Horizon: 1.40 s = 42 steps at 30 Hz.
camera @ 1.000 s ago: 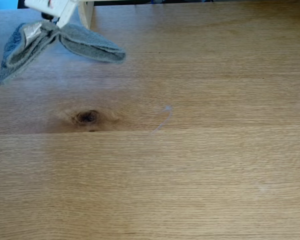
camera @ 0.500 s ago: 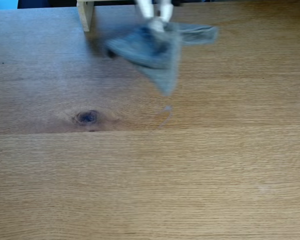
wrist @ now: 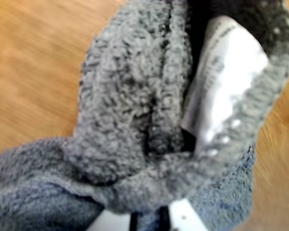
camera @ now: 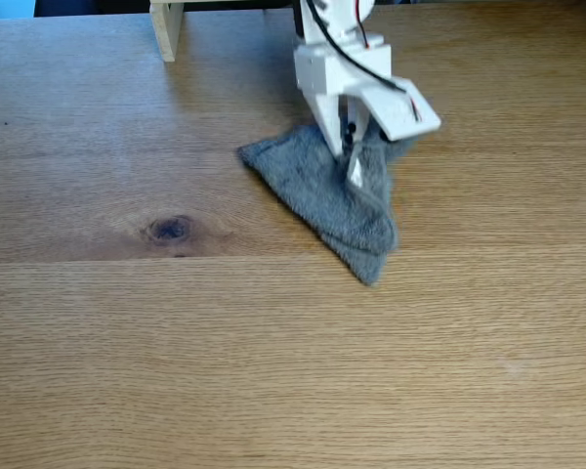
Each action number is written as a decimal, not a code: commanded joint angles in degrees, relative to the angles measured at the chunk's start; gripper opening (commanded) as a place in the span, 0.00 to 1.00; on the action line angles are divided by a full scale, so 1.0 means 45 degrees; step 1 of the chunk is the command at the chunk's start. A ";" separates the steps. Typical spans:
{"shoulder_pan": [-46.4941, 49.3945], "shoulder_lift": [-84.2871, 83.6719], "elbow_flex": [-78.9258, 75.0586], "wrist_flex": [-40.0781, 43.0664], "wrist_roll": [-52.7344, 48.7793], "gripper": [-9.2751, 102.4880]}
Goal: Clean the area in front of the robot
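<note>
Grey terry cloth (camera: 327,200) lies spread on your light-oak tabletop (camera: 273,362); your white plastic arm's gripper (camera: 352,174) pinches it, right of 1 dark knot (camera: 170,229).

Soft, even daylight on the bench (camera: 273,371); faint shadow beside the wooden post (camera: 166,29). The wrist view is blurred, close-up cloth (wrist: 130,120) out of focus.

The grey cloth (camera: 327,195) hides the end effector (camera: 353,168) tips.
</note>
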State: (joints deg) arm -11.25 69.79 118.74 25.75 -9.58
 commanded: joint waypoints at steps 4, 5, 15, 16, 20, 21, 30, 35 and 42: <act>0.0391 -0.2344 -0.3281 -0.1895 -0.0527 0.08; 0.0469 -0.2773 -0.3594 -0.2129 -0.0625 0.08; 0.2461 -0.5840 -0.7383 -0.4160 -0.1445 0.08; 0.2754 -0.6035 -0.7871 -0.4180 -0.1445 0.08; 0.4062 -0.6660 -0.9688 -0.3301 -0.0996 0.08; 0.4375 -0.6738 -1.0078 -0.2812 -0.0723 0.08; 0.4941 -0.5469 -1.0625 0.4902 0.0059 0.08; 0.3145 -0.3359 -0.9531 0.8477 0.0410 0.08; 0.0313 -0.1055 -0.6992 0.8125 0.0879 0.08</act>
State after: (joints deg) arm -4.83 54.67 84.38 63.72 -6.15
